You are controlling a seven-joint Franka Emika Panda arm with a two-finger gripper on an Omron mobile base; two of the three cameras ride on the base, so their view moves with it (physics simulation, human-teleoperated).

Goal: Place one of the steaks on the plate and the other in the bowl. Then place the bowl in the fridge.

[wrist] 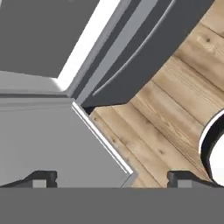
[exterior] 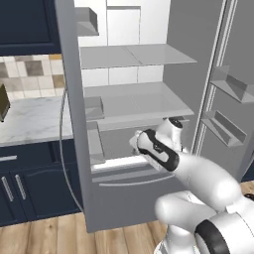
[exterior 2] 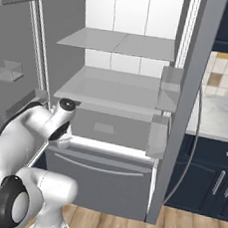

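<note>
**Fridge stands open, gripper empty and spread before the lower drawer**

The fridge (exterior: 139, 104) has both doors swung wide, presumably so a shelf can take the bowl; none of its pale shelves holds a bowl, and no steak or plate is to be seen here, so where they lie cannot be told. The arm is folded low in front of the cabinet, wrist (exterior: 171, 130) near the lip above the freezer drawer (exterior 2: 99, 177). In the hand view the gripper (wrist: 111, 177) points down at the wood-plank floor (wrist: 175, 118), its dark finger tips (wrist: 41, 177) set far apart with nothing between them.

The fridge is brushed grey metal, flat-sided; the shelves are thin matte slabs, the door bins (exterior: 225, 126) shallow angular trays. The left-hand counter (exterior: 30, 119) is veined pale marble under beige tile.
</note>
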